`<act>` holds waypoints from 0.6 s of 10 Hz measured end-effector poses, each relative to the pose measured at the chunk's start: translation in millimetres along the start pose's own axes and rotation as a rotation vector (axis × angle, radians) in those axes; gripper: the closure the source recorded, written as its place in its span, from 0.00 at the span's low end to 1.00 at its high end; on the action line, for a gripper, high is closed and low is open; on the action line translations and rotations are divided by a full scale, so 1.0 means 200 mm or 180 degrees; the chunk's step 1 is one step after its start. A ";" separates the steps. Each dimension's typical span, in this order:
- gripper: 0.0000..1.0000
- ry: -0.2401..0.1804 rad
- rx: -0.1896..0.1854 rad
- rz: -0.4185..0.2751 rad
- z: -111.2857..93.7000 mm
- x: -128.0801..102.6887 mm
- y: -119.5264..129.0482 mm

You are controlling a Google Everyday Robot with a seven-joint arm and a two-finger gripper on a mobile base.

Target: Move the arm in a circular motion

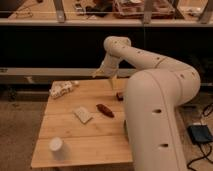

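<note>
Background: a long counter ran across the top of the view with cluttered trays on it, dark cabinet fronts beneath, and a pale rail lower down. Floor was speckled carpet.

A wooden table [75, 147] of light slats stood in the middle. On it:
- white cup [55, 144], upright, near the front left corner
- pale flat pad [83, 114], lying at an angle near the table's centre
- dark reddish oblong item [105, 110], just right of the pad, apart from it
- crumpled white packet [62, 88] at the far left corner
- small dark object [119, 95] near the far right, partly hidden behind the arm; kind could not be told

The arm [150, 115], glossy white with small dark holes along it, filled the right foreground. Its thick lower segment rose in front of the table's right side, bent at a bulbous elbow at upper right, then ran leftward to a rounded joint high over the table's far edge. From that joint the wrist dropped down and left.

The gripper [103, 81] hung above the far edge of the table, between the packet and the dark object, clear of the surface. Its two pale-yellowish fingers [98, 74] looked splayed apart, one pointing left and one down, with nothing between them.

A bluish box [201, 134] with a cable lay on the floor at right.
</note>
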 end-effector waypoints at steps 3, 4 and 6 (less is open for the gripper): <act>0.20 0.0678 -0.0170 0.0399 -0.11 0.42 0.17; 0.20 0.0879 -0.0217 0.0507 -0.16 0.51 0.23; 0.20 0.1127 -0.0290 0.0694 -0.26 0.57 0.39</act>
